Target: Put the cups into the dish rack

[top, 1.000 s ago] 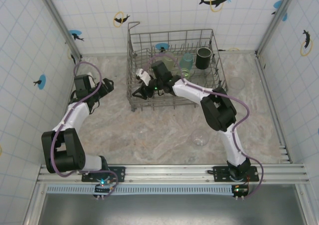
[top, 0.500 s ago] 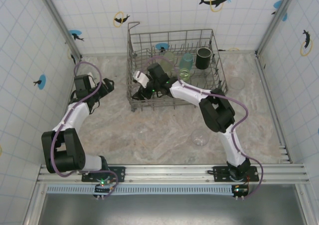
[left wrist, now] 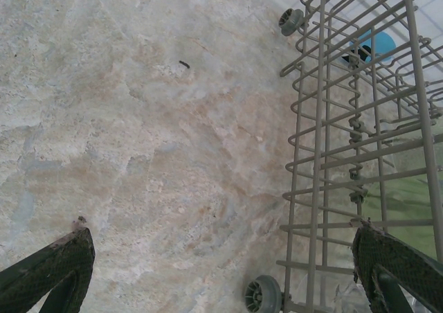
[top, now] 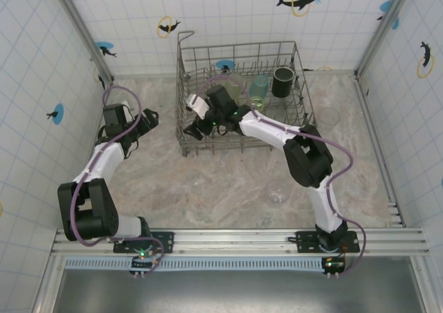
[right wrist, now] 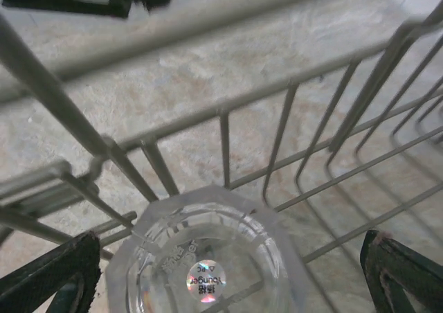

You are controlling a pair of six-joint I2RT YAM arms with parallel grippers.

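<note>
Fingers (right wrist: 62, 268) of the right gripper (right wrist: 225, 264) are standing wide apart, gripping nothing, flanking an upturned clear glass (right wrist: 201, 275) sitting in the dish rack (right wrist: 228, 105) beside its wall. The gripper is best withdrawn straight up, clear of the wires. Beyond, the left gripper (left wrist: 221, 271) is hovering open over the table (left wrist: 138, 119).

One dish rack (top: 208, 54), one black mug (top: 282, 82), one teal cup (top: 259, 86)

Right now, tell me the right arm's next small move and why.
Probably lift the right gripper straight up out of the dish rack. Its jaws stand wide open on either side of the clear glass, which sits among the rack's wires, so that cup looks delivered. A second clear glass waits on the table.
</note>
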